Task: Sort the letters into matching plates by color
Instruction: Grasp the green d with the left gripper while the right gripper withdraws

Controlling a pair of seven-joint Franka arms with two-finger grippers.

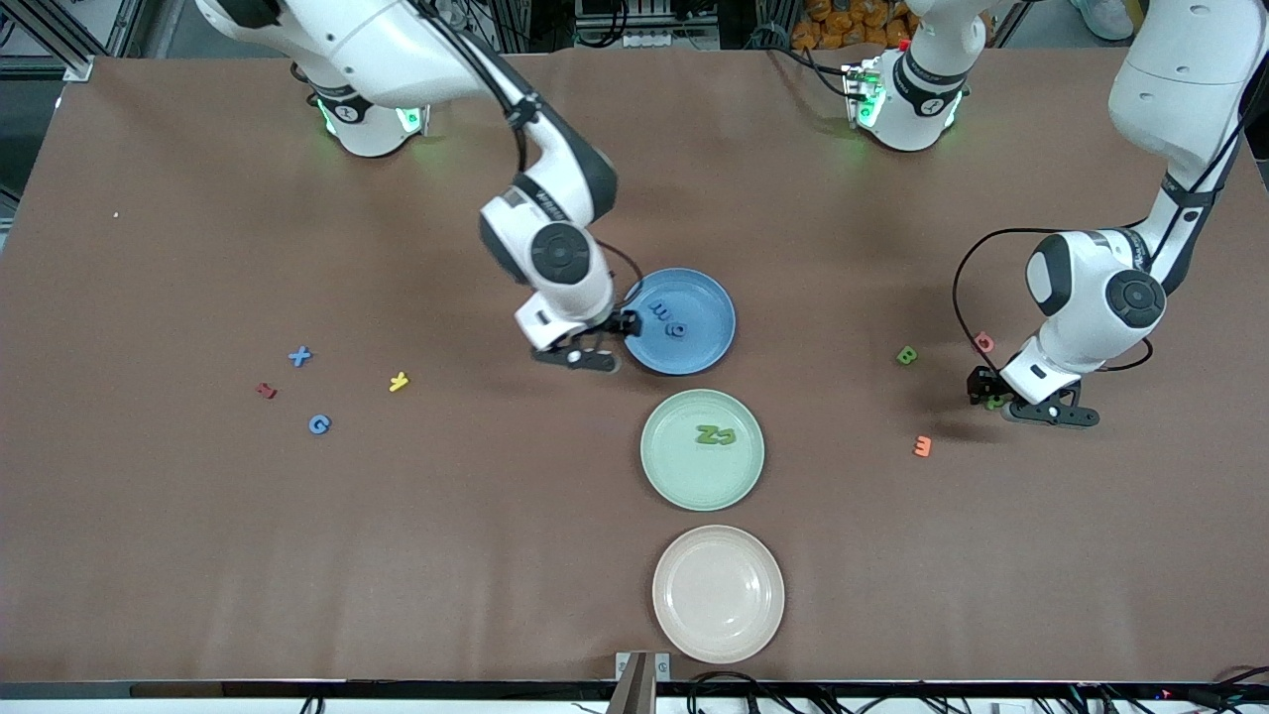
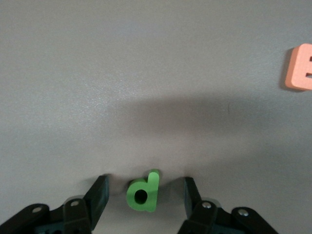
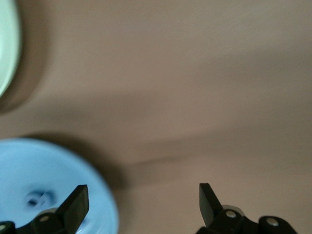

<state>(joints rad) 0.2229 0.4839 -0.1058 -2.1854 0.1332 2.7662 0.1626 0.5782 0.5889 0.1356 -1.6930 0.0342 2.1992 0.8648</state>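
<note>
Fingers of left gripper (image 2: 144, 195) straddle green letter (image 2: 143, 191) (wrist view only); right gripper (image 3: 144, 202) open.

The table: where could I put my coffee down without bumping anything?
Bare stretches flank the cream-pink plate along the camera's edge of the table. It's crowded where the blue plate meets the right gripper, and around the left gripper, straddling a green letter.
</note>
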